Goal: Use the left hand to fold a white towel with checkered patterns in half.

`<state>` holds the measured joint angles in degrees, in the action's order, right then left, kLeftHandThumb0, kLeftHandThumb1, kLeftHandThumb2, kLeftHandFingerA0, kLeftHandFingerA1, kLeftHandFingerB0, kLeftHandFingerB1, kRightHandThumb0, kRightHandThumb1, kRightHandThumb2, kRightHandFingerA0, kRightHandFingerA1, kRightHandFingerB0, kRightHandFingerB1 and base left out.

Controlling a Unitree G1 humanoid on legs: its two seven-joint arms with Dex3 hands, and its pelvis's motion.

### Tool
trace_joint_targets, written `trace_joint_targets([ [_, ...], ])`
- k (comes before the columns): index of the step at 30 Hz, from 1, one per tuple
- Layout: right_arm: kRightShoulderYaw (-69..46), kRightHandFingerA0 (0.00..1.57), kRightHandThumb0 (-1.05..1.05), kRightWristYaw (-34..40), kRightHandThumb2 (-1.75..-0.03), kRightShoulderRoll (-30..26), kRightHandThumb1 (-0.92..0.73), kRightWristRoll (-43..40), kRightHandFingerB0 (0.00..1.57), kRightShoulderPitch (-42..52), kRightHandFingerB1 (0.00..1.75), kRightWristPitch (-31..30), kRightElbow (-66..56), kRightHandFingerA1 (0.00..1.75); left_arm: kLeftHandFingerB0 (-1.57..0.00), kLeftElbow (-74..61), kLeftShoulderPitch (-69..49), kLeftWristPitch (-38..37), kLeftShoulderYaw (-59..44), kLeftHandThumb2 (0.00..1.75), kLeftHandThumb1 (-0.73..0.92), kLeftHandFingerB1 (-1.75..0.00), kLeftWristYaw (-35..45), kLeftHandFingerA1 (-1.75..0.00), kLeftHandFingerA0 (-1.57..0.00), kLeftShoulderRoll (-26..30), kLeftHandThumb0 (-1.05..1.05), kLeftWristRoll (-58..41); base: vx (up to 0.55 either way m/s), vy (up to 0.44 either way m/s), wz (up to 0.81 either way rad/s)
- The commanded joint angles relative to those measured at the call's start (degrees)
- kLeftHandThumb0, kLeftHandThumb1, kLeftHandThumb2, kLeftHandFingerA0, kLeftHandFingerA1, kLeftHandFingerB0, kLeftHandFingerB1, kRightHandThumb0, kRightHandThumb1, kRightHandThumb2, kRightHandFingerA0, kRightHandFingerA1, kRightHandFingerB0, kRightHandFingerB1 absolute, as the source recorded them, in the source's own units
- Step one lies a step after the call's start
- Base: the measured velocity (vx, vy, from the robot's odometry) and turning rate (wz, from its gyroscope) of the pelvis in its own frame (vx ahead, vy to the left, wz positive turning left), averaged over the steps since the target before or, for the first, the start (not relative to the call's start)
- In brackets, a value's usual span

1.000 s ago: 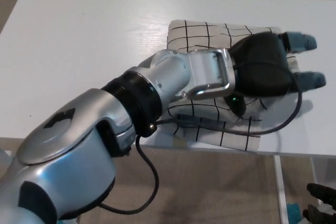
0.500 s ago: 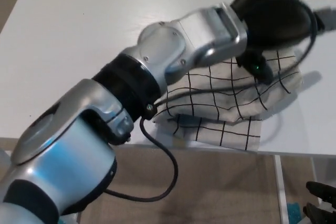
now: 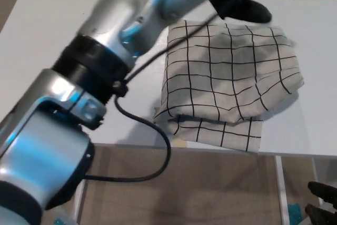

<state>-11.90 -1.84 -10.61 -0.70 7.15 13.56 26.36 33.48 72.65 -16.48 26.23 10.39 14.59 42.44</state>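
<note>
Hovering at the top edge of the head view, the left hand [image 3: 239,1] shows only as a blurred black mass; I cannot tell whether it is released, clenched or grasping, but no cloth appears to hang from it. Right hand: partly in view at the bottom-right corner.

Just below that hand lies the towel [image 3: 229,77], white with a black grid, near the front edge of the white table [image 3: 58,51]. Its far edge sits just beneath the hand, apart from it as far as the blur allows; the rest spreads away from the hand toward the camera. It reads as 2 layers: an upper flap, rumpled and bulging to the right, over a lower layer whose hem [image 3: 218,135] sticks out past it at the near side, farthest from the hand. Fold judged done but uneven.

Handling, judged: light, soft, limp cloth; no stiffness, so it sags and drags when lifted. Not fragile. May slide on the smooth tabletop. Best hold is a pinch at a corner or hem, not the middle.

A black cable [image 3: 152,135] loops from the forearm [image 3: 131,19] past the towel's left side.
</note>
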Motion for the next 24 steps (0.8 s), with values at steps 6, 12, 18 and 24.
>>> trace_joint_targets([
  [6, 0.1, 0.49, -0.45, -1.9, -0.59, -0.2, -0.65, 0.0, 0.48, 10.0, 0.38, 2.8, 5.3, 0.42, -0.2, -52.2, -59.8, 36.1, -57.3, 0.87, 0.56, -0.38, 51.5, -0.4, -0.17, 19.1, -0.88, -94.4, 0.0, 0.0, 0.0],
  [12, 0.4, 0.51, -0.45, 0.5, -0.6, 0.7, -0.65, 1.3, 0.5, 10.7, 0.39, 4.7, 6.8, 0.41, -0.36, -49.4, -77.9, 41.6, -64.6, 0.61, 0.68, -0.32, 63.8, -0.34, -0.32, 19.3, -0.85, -96.6, 0.0, 0.0, 0.0],
  [18, 1.0, 0.52, -0.44, 1.1, -0.59, 0.0, -0.65, 2.6, 0.49, 11.3, 0.39, 5.4, 7.6, 0.41, -0.46, -45.0, -88.8, 44.3, -65.5, 0.6, 0.66, -0.36, 73.8, -0.36, -0.43, 21.5, -0.84, -92.7, 0.0, 0.0, 0.0],
  [24, 0.6, 0.51, -0.44, -0.2, -0.6, 0.3, -0.63, 1.2, 0.48, 13.4, 0.38, 4.2, 6.7, 0.4, -0.51, -37.2, -97.0, 41.6, -59.8, 0.6, 0.64, -0.37, 80.5, -0.41, -0.52, 23.4, -0.82, -83.6, 0.0, 0.0, 0.0],
])
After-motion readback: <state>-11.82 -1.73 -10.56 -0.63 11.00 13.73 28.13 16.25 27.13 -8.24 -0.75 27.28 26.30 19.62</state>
